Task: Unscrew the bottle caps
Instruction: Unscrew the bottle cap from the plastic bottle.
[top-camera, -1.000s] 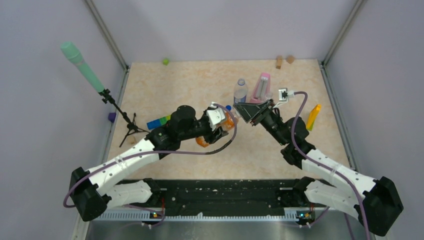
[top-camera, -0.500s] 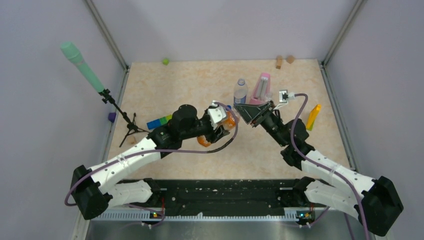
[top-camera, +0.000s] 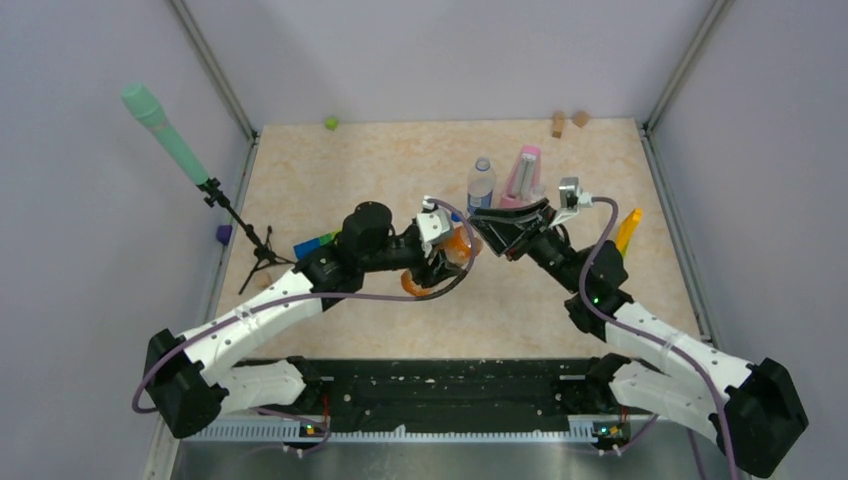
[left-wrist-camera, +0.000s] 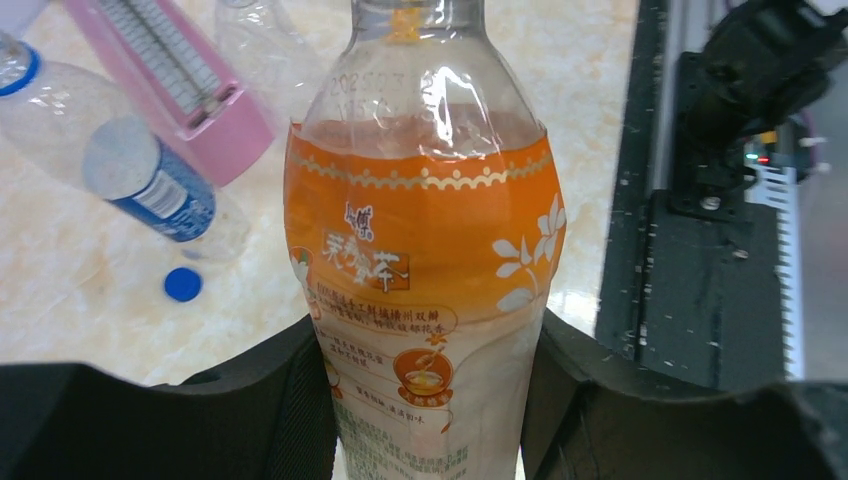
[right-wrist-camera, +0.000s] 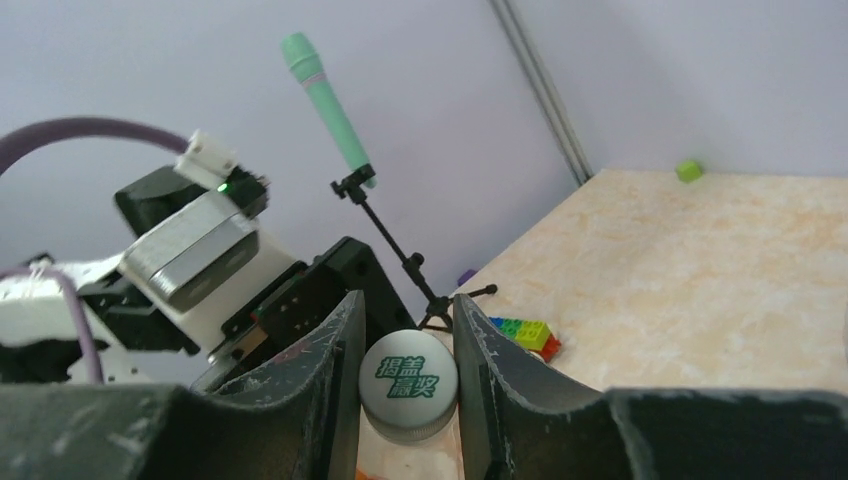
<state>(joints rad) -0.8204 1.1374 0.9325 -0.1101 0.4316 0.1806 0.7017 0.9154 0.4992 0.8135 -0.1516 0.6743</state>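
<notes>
My left gripper (left-wrist-camera: 430, 352) clamps the orange bottle (left-wrist-camera: 425, 250) around its body, long axis aimed neck-first at my right gripper (right-wrist-camera: 404, 312), whose jaws are pinched on the white cap (right-wrist-camera: 408, 385).

A pink metronome (top-camera: 522, 175) stands on the surface (top-camera: 380, 170), just past the right gripper (top-camera: 490, 225). A yellow thing (top-camera: 627, 232) lies off to that gripper's right. Bright toy bricks (top-camera: 320, 242) lie left of the left gripper (top-camera: 447, 245). Farther left, a green microphone (top-camera: 165, 135) sits on a black stand (top-camera: 240, 220). A little green cube (top-camera: 331, 123) and two brown blocks (top-camera: 558, 123) sit far beyond both grippers.
</notes>
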